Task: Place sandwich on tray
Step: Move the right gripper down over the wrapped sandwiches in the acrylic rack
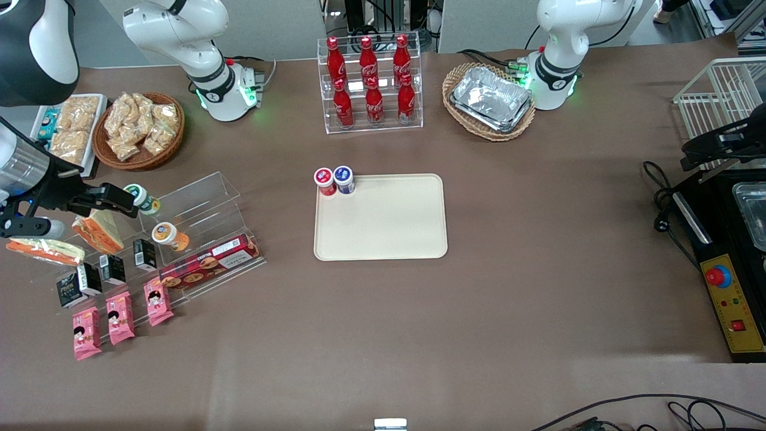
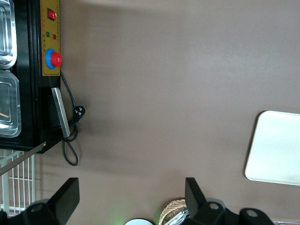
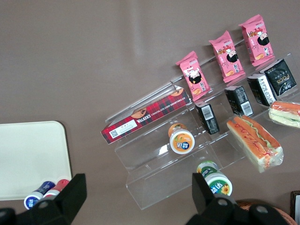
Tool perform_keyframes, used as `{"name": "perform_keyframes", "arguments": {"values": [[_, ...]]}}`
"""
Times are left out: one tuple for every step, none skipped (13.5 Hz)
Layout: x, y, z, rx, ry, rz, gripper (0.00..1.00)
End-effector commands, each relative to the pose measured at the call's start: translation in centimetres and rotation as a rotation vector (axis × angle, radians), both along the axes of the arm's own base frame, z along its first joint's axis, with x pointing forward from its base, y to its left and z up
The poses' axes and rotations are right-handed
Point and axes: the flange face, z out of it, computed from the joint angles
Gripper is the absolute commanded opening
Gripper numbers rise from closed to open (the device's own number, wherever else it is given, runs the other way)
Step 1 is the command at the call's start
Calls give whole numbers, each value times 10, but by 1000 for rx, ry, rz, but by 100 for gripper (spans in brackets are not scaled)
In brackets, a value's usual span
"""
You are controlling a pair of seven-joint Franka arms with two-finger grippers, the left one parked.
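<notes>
The sandwich [image 1: 45, 250] is a long wedge in clear wrap, lying on the clear acrylic stand at the working arm's end; only part of the sandwich [image 3: 287, 114] shows in the right wrist view. My gripper [image 1: 119, 203] hangs open above the clear acrylic stand [image 1: 197, 209], over a green-lidded cup [image 1: 142, 199] and farther from the front camera than the sandwich, holding nothing. In the right wrist view the gripper [image 3: 138, 199] has its fingers [image 3: 75, 192] wide apart. The cream tray [image 1: 383, 233] lies mid-table, also in the wrist views as the tray [image 3: 33, 154] and the tray [image 2: 276, 150].
A chunkier sandwich [image 1: 99, 233] lies beside the wrapped one. The stand holds an orange cup [image 1: 169, 234], a biscuit box [image 1: 209, 263], black cartons [image 1: 112, 269] and pink packets [image 1: 119, 317]. Two small bottles [image 1: 334, 179] stand on the tray's corner. Snack baskets [image 1: 139, 129] and a cola rack [image 1: 371, 84] are farther back.
</notes>
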Motion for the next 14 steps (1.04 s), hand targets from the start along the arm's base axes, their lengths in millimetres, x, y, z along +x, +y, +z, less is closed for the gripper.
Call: {"name": "perform_keyframes", "arguments": {"values": [[1,-1,-1,-26,6,-14,100],[1,-4,0,-32,4,-18,100],[0,-8,3,-36,1,-21,100],[-2,-10,6,-35,1,-25,100],[-3,-15,7,-46,4,-32,100],[-6,-23,10,-53,7,-40,100],[-8,-36,11,-56,9,-56,100],[-9,-44,13,-57,7,-62,100],[-13,-59,17,-69,5,-52,100],[-16,-76,18,-79,14,-16,100],[-18,-92,18,-79,14,22,100],[-22,-110,22,-78,9,47,100],[-25,-125,22,-77,10,74,100],[-30,-144,23,-75,10,111,100]]}}
